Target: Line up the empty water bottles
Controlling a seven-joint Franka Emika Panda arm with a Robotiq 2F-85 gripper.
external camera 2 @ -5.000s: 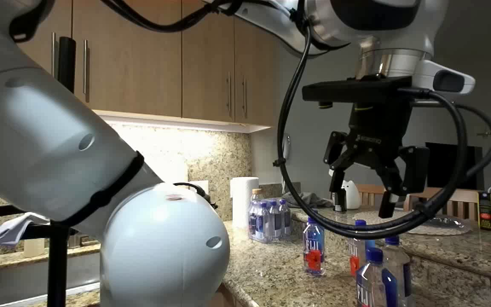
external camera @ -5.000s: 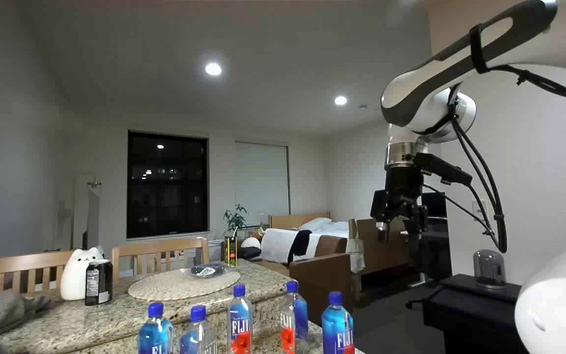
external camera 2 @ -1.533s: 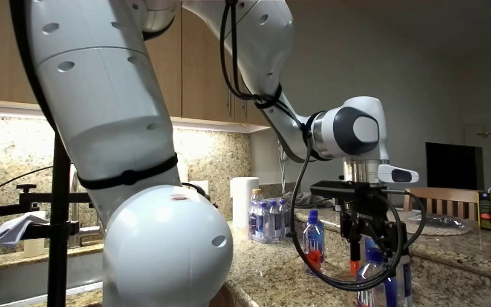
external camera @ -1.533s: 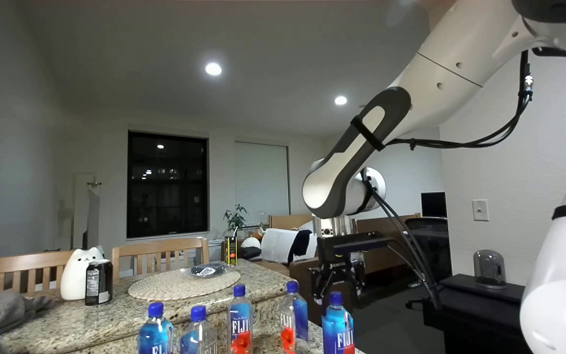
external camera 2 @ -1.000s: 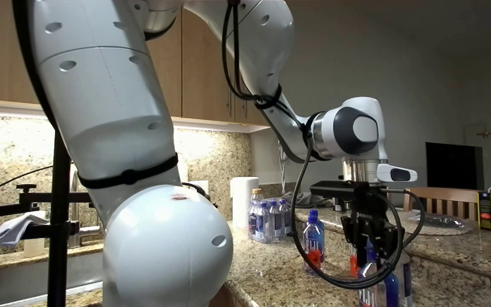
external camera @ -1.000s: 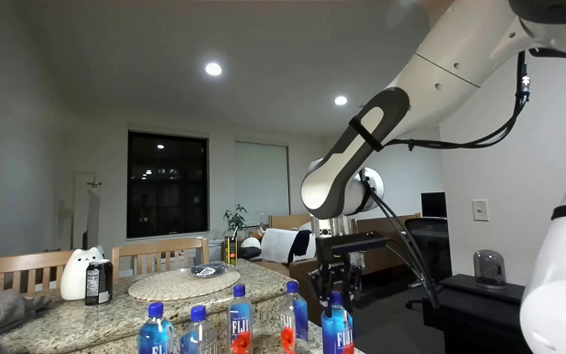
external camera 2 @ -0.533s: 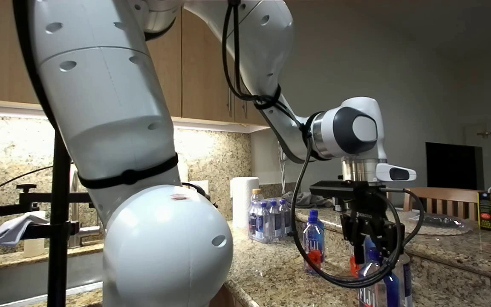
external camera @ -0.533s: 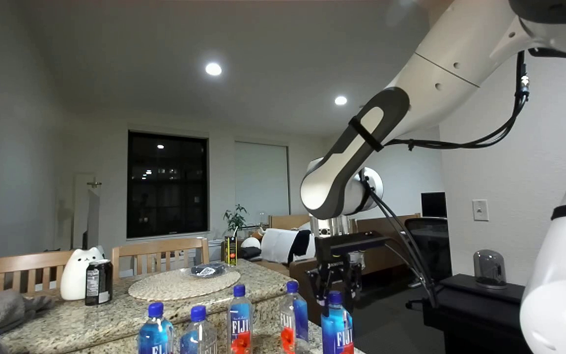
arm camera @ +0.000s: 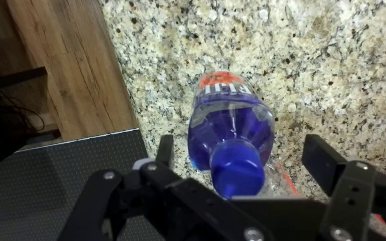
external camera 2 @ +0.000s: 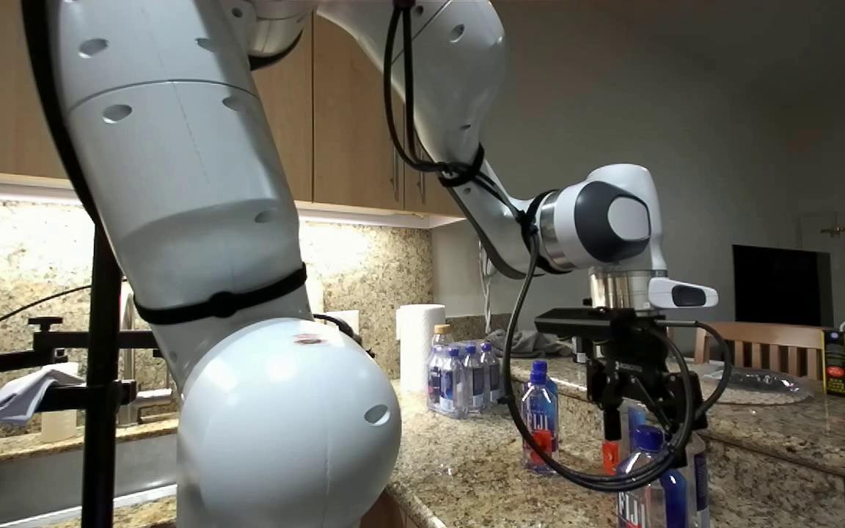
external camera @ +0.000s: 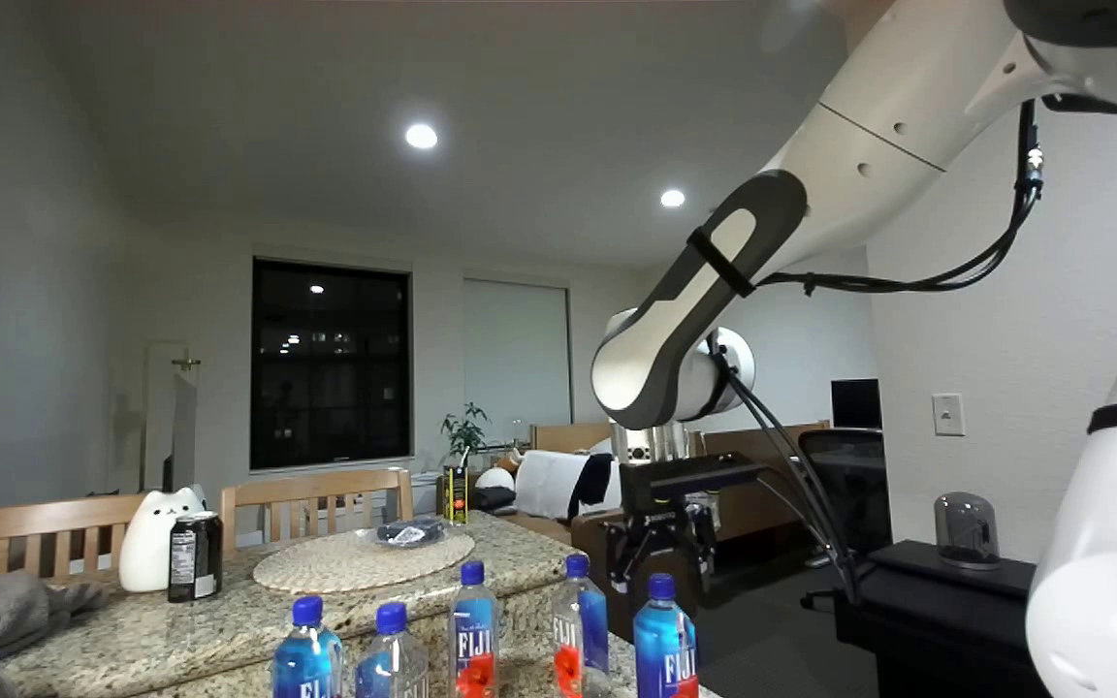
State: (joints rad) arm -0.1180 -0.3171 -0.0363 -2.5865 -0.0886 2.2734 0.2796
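Observation:
My gripper (arm camera: pixel 241 147) is open, its fingers (arm camera: pixel 323 164) apart on either side of a clear bottle with a blue cap (arm camera: pixel 236 170); gaps show on both sides. That bottle (external camera: pixel 665 645) is upright on the granite, rightmost in an exterior view, with the gripper (external camera: pixel 663 574) just above its cap. More empty water bottles stand upright to its left: one (external camera: pixel 580 625), one (external camera: pixel 474 625), one (external camera: pixel 391 654) and one (external camera: pixel 306 645). In an exterior view a bottle (external camera 2: pixel 538 411) has another partly hidden behind it. Clear plastic with a red strip (arm camera: pixel 288 180) shows beside the cap.
The lower counter's edge (arm camera: pixel 126 83) drops to the floor close to the gripped-side bottle. A raised granite counter (external camera 2: pixel 782 425) runs behind, bearing a carton (external camera 2: pixel 839 363), a woven mat (external camera: pixel 306 572) and a can (external camera: pixel 195 557). Several packed bottles (external camera 2: pixel 463 381) stand near a paper roll (external camera 2: pixel 419 337).
Five seconds ago my gripper hung higher, away from this bottle. One second ago its fingers were closed in around the cap; since then they have spread apart. The bottle stays almost where it was.

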